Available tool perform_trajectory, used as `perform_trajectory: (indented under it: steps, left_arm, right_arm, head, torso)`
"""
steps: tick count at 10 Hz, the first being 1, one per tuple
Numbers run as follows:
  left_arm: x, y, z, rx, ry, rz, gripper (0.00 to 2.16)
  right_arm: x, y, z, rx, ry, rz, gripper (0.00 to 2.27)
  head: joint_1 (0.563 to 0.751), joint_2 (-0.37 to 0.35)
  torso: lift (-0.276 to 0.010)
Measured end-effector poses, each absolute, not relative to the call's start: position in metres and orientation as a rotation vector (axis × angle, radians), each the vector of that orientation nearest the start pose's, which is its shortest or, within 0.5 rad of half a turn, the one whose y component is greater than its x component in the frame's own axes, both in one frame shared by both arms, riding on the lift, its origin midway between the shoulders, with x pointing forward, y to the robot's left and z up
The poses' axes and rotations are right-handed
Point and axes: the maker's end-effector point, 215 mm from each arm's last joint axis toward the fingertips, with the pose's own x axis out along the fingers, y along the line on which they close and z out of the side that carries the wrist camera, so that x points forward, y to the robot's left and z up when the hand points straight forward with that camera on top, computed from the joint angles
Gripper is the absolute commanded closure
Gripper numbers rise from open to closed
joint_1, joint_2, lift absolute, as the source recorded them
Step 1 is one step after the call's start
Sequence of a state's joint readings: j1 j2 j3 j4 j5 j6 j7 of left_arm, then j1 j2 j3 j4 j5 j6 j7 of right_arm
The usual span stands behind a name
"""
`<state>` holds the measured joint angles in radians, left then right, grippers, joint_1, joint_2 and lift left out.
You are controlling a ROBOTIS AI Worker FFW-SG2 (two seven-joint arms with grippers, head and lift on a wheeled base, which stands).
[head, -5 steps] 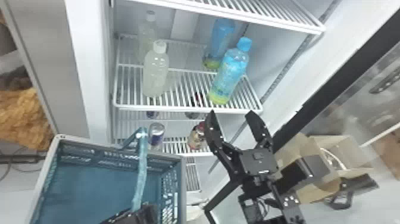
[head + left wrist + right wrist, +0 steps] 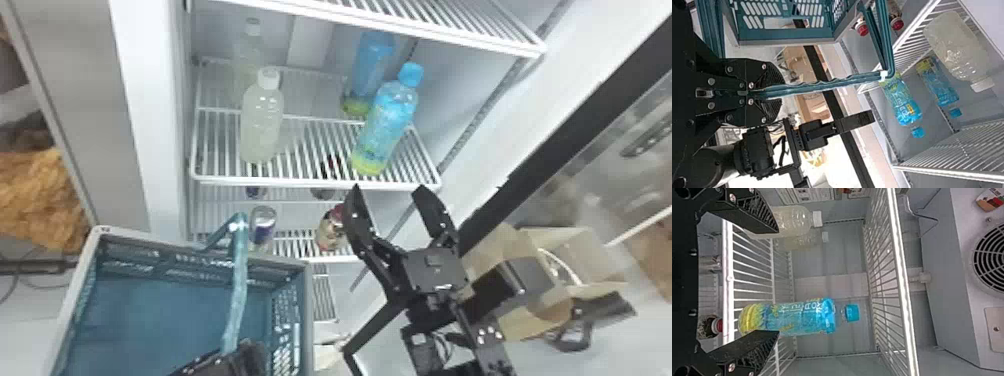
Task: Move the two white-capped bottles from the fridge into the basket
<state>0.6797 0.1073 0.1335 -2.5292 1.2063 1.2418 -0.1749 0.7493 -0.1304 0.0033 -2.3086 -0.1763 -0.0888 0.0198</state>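
Observation:
Two white-capped bottles stand one behind the other on the fridge shelf's left side in the head view: the front bottle (image 2: 262, 120) and the rear bottle (image 2: 248, 57). My right gripper (image 2: 387, 192) is open in front of the shelf, to the right of and lower than them; in the right wrist view the right gripper (image 2: 774, 282) has empty space between its fingers, the front bottle (image 2: 793, 221) being partly behind one finger. At the bottom edge, my left gripper (image 2: 227, 357) holds the handle of the teal basket (image 2: 200, 250); in the left wrist view the left gripper (image 2: 770, 93) is shut on that handle (image 2: 828, 84).
Two blue-capped bottles, front (image 2: 385, 125) and rear (image 2: 370, 65), stand on the shelf's right side. Cans (image 2: 263, 225) sit on the lower shelf (image 2: 295, 257). An upper shelf edge (image 2: 450, 40) crosses above. Cardboard boxes (image 2: 520, 250) lie right of my right arm, near the open fridge door.

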Motion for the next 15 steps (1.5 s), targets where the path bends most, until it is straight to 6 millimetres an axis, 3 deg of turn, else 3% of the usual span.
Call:
perform_trajectory:
  steps: [3,5,7,15]
  left_arm:
    - [0.219,0.004,-0.306,-0.857,0.814,-0.905,1.19]
    - [0.218,0.004,-0.306,-0.861,0.816,-0.907,1.19]
    - [0.217,0.003,-0.305,-0.863,0.819,-0.912,1.19]
    - [0.217,0.001,-0.303,-0.86,0.819,-0.926,1.19]
  right_arm:
    - [0.382,-0.21,-0.267,0.089,-0.069,0.125,0.12]
    - [0.392,-0.18,-0.272,0.119,-0.069,0.194,0.12]
    - [0.406,-0.147,-0.277,0.149,-0.074,0.267,0.11]
    - [0.469,-0.106,-0.29,0.081,-0.067,0.365,0.09]
  head:
    - [0.695,-0.35]
    - [0.695,-0.339]
    - [0.695,-0.28]
    - [0.695,-0.183]
  torso:
    - [0.0]
    - [0.0]
    - [0.0]
    - [0.0]
